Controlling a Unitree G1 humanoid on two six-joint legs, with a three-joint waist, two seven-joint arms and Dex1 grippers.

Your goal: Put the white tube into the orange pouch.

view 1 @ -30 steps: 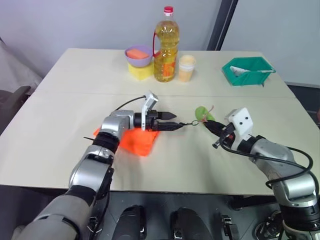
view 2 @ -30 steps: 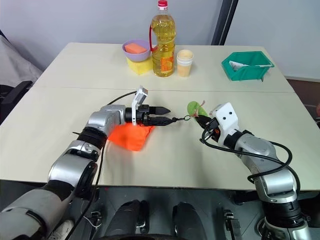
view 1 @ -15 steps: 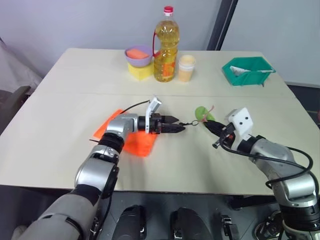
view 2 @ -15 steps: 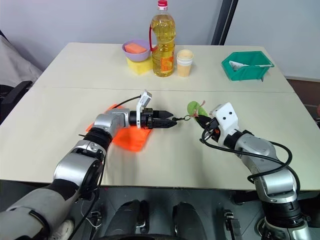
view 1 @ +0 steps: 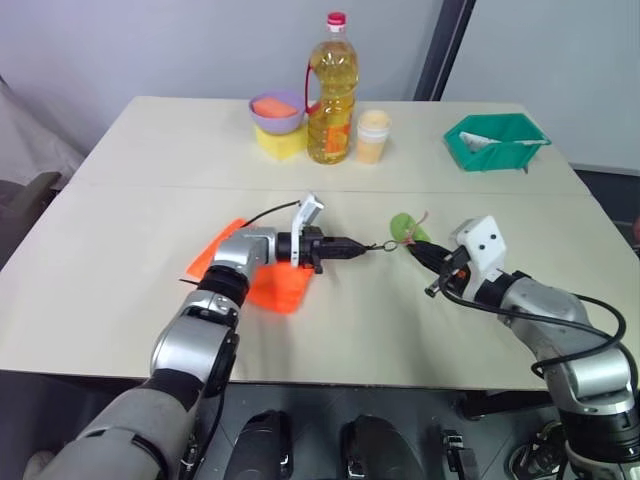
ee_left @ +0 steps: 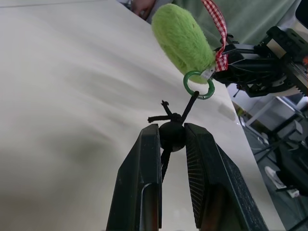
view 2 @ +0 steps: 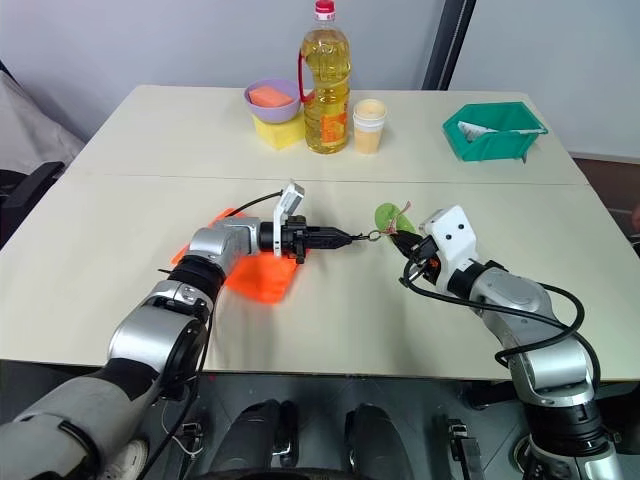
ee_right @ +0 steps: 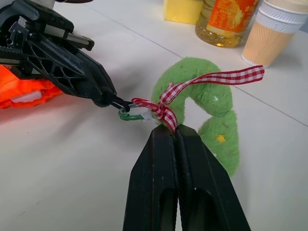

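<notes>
Grips the black bead (ee_left: 172,135) on the drawstring (ee_left: 190,103) in the left gripper (view 1: 343,245), jaws clenched round it. Pinches the red-checked ribbon (ee_right: 211,79) of the green leaf tag (ee_right: 216,103) in the right gripper (ee_right: 173,132), jaws pressed tight together. Holds the cord taut between the two, a hand's breadth above the table (view 1: 120,200). Leaves the orange pouch (view 1: 275,288) lying flat under the left forearm. Shows a pale patch (ee_right: 26,96) among the orange folds, possibly the white tube; cannot tell for sure. Looks, judging by the grips, to be at the drawstring step: working the pouch mouth rather than fetching the tube. Calls next for a steady, straight pull along the cord, bead sliding, tag hand staying firm, with no jerk that drags the pouch across the table.
</notes>
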